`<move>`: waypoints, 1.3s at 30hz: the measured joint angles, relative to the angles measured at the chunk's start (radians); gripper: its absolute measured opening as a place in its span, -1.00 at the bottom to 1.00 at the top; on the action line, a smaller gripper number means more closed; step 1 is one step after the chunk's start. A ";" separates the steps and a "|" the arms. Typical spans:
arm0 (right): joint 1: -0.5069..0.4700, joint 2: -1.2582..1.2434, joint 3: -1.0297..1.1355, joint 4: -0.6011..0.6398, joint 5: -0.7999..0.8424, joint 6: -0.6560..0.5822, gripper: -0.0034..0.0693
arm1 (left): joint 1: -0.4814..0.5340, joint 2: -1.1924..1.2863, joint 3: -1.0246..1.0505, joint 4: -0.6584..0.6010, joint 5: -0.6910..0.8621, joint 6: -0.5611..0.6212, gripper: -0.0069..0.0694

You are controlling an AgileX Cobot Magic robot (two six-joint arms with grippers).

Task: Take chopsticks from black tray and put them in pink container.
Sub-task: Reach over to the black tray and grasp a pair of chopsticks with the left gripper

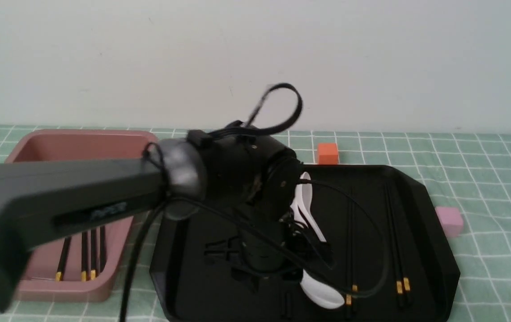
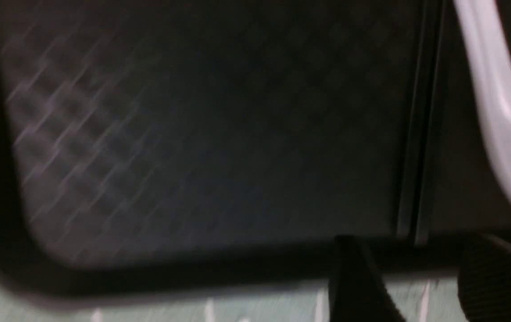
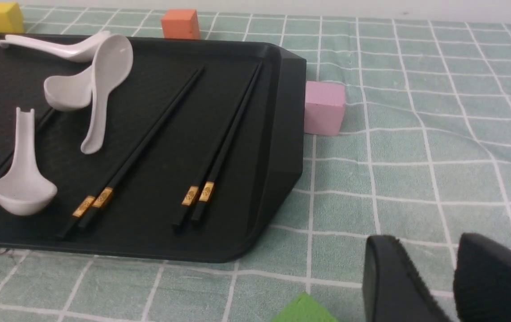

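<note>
Chopsticks [image 1: 93, 255] seen in two places: four dark sticks with gold bands lie in the pink container [image 1: 67, 290], at the robot's left; more lie in the black tray [image 1: 416, 250]. In the tray, one pair runs along the right side, another pair lies farther in, just beside the bowl of a white spoon, and a third pair, seen close in the left wrist view, lies near the left gripper [image 2: 410, 252]. Left arm [image 1: 103, 192] reaches across from the left, hiding part of the container and the tray. Left gripper is low over the tray, unclenched, its fingers apart; no stick seen gripped. Right gripper [image 3: 432, 248] also stands open, fingers apart, nothing seen between them but the view of the cloth. White soup spoons [image 3: 25, 188], four in the right wrist view, lie in the tray, some overlapping. Orange cube [image 1: 327, 153] and yellow cube [image 3: 2, 18] sit beyond the tray's far edge; small pink cube [image 1: 449, 221] is just beside its right edge. Part of a green object [image 3: 304, 309] shows at the border of the right wrist view. Green cloth [image 1: 501, 250] with white grid lines covers the tabletop; pale wall [image 1: 372, 67] behind. Left wrist picture is blurred.
</note>
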State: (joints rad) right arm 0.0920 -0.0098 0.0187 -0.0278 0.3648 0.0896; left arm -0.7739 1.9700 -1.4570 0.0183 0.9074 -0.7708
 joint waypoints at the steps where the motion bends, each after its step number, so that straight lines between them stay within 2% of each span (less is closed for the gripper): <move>1: 0.000 0.000 0.000 0.000 0.000 0.000 -0.25 | 0.000 0.018 -0.008 0.000 -0.014 -0.001 0.09; 14: 0.000 0.000 0.000 0.000 0.000 0.000 -0.25 | 0.000 0.118 -0.026 -0.004 -0.119 -0.002 0.11; 22: 0.000 0.000 0.000 0.000 0.000 0.000 -0.25 | 0.000 0.135 -0.038 0.002 -0.118 -0.003 0.10; 25: 0.000 0.000 0.000 0.000 0.000 0.000 -0.25 | 0.000 0.137 -0.039 0.007 -0.115 -0.003 0.01; 30: 0.000 0.000 0.000 0.000 0.000 0.000 -0.25 | 0.000 0.143 -0.046 0.029 -0.088 -0.004 -0.55; 31: 0.000 0.000 0.000 0.000 0.000 0.000 -0.25 | 0.000 0.143 -0.046 0.031 -0.088 -0.004 -0.60; 39: 0.000 0.000 0.000 0.000 0.000 0.000 -0.25 | 0.000 0.129 -0.046 0.044 -0.067 -0.029 -0.58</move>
State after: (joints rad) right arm 0.0920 -0.0098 0.0187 -0.0278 0.3648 0.0896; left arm -0.7739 2.0991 -1.5026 0.0624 0.8401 -0.7997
